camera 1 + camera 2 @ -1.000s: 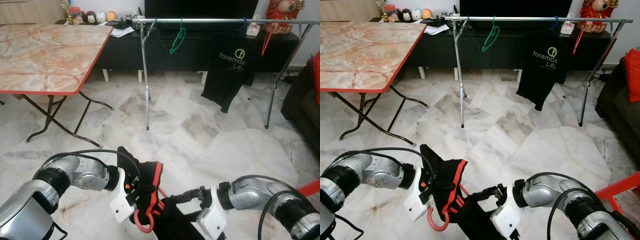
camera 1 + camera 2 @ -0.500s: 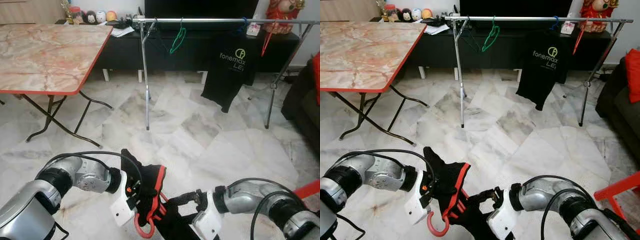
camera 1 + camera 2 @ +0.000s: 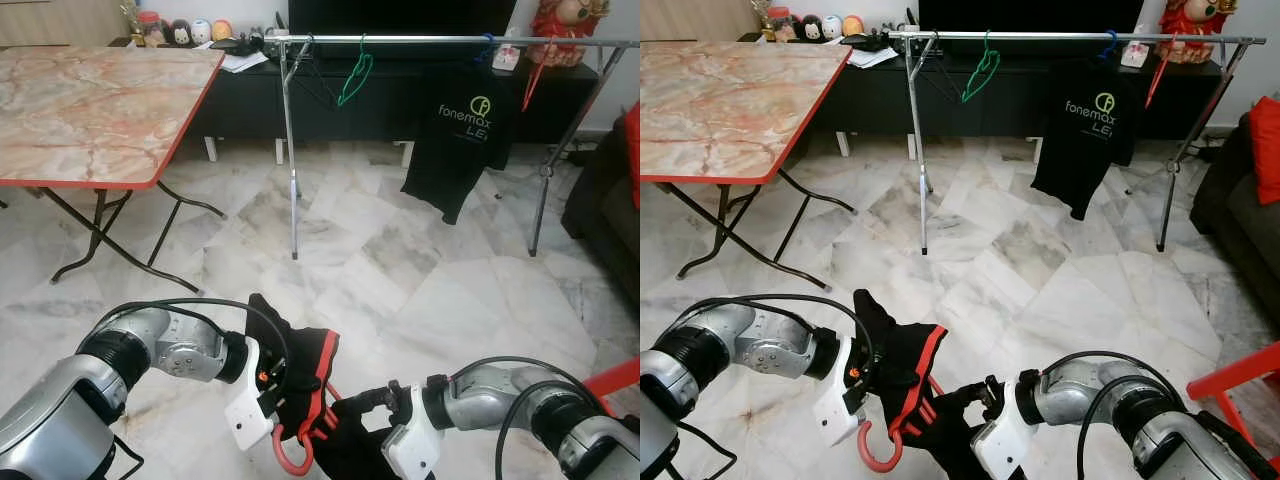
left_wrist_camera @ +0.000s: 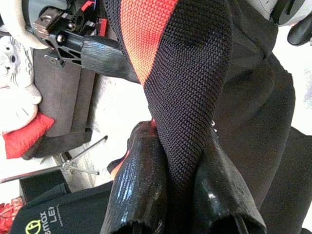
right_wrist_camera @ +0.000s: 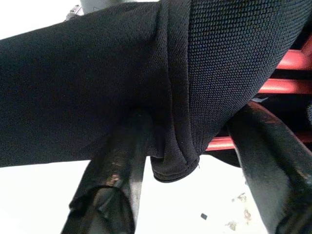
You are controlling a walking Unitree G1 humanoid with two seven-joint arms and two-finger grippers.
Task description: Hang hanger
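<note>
A black garment [image 3: 300, 370] with red trim hangs on a red hanger, whose hook [image 3: 290, 458] curls below it, low in front of me. My left gripper [image 3: 275, 385] is shut on the garment's collar; in the left wrist view its gripper [image 4: 178, 146] pinches black knit with an orange-red stripe. My right gripper [image 3: 375, 400] holds the garment from the other side, and its wrist view shows the gripper [image 5: 190, 117] clamped on a fold of black cloth with red hanger bars [image 5: 287, 83] behind. The metal clothes rail [image 3: 450, 41] stands far ahead across the floor.
A green hanger [image 3: 355, 78], a black T-shirt [image 3: 465, 130] and a red hanger [image 3: 533, 80] hang on the rail. A marble-topped folding table [image 3: 90, 110] stands at left, a dark sofa [image 3: 610, 200] at right, and a red frame [image 3: 615, 378] is beside my right arm.
Both grippers have drawn a little closer together, the left one carrying the garment and hanger slightly right and down. The grips are unchanged.
</note>
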